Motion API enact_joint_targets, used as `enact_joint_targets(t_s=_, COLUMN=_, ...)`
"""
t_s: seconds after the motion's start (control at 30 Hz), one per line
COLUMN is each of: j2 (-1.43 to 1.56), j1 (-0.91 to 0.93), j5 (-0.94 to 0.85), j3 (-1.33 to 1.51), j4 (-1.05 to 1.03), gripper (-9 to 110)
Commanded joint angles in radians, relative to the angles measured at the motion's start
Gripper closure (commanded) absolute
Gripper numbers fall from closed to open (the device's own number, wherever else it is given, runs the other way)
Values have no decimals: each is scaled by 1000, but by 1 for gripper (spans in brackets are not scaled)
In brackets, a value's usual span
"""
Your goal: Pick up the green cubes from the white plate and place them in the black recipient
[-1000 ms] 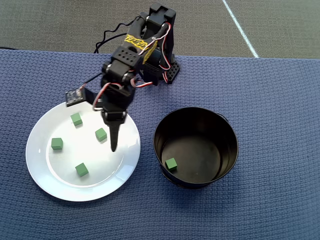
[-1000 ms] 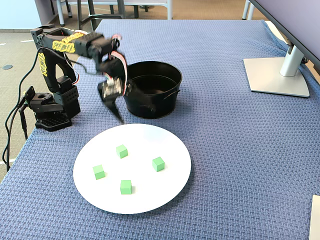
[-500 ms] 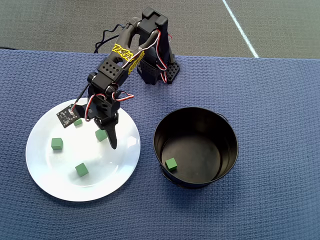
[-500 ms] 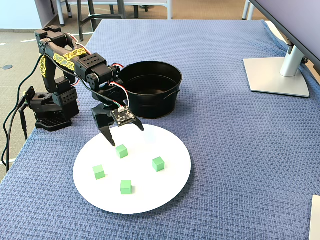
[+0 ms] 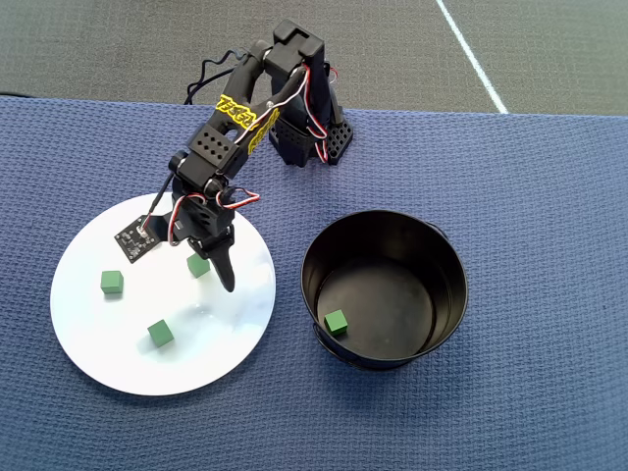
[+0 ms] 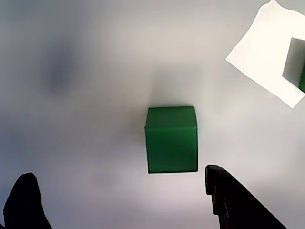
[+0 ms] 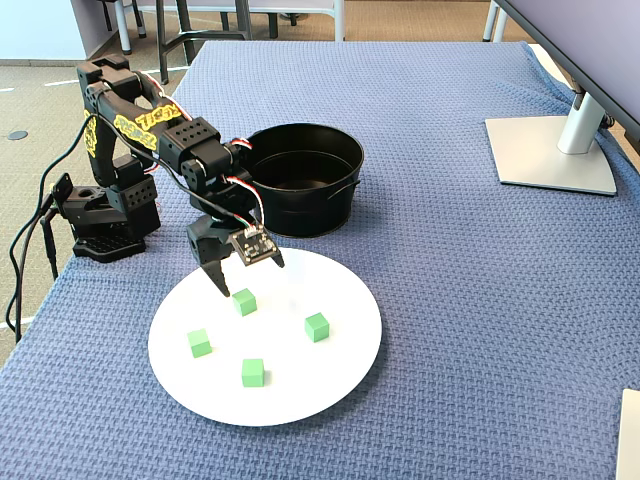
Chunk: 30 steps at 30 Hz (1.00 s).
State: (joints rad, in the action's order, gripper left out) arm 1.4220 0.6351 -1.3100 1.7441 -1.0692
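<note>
Spread-open gripper [image 7: 233, 286] has dropped lower over white plate [image 7: 330, 385], now straddling one green cube [image 7: 244, 301].

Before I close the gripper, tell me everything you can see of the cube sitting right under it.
The cube under the gripper is a small, matte, bright green cube with crisp edges. It rests flat on the white plate, towards the plate's arm-side edge, apart from the other three cubes on the plate. In the wrist view it lies just ahead of the two open black fingertips, nearer one of them than centred, and nothing touches it but the plate. The overhead view shows it beside a fingertip.
</note>
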Motion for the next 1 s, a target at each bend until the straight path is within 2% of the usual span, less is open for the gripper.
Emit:
enact_joint_targets(t_s=0.0, j2=-14, j1=28, j5=-31, j3=-83, j4=-8, gripper=62)
enact_joint_targets(t_s=0.6, j2=-77, j1=41, j5=-64, j3=-103, j4=21, gripper=64)
enact_joint_targets(t_s=0.9, j2=-106, j1=43, j5=-57, j3=-123, j4=38, gripper=74)
enact_joint_targets(t_s=0.93, j2=-107, j1=43, j5=-57, j3=-124, j4=38, gripper=76)
enact_joint_targets(t_s=0.97, j2=-109, j1=43, j5=-51, j3=-124, j4=41, gripper=84)
